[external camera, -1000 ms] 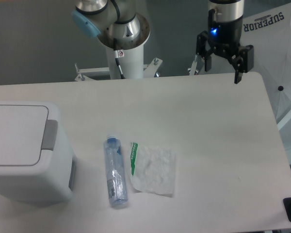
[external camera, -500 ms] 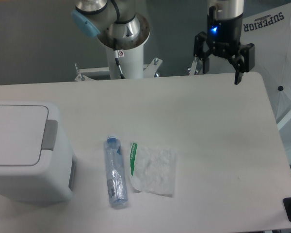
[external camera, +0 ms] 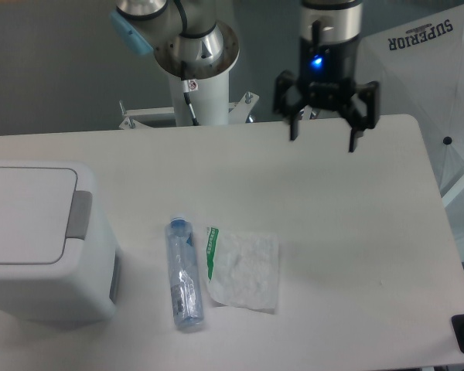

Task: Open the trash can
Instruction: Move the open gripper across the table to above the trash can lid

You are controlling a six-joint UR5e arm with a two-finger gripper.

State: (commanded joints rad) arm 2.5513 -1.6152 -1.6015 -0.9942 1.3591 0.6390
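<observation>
The black two-finger claw (external camera: 322,141), spread wide and empty above the far edge, hangs well apart from the boxy white plastic trash can (external camera: 42,243), which lies down-left, grey push tab (external camera: 80,214) facing it.

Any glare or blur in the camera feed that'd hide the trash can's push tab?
Fixed camera: lighting even, no harsh glare; trash can lid and grey tab read clearly, only a soft shadow at its base. The open gripper looks blurred, blue light lit.
</observation>
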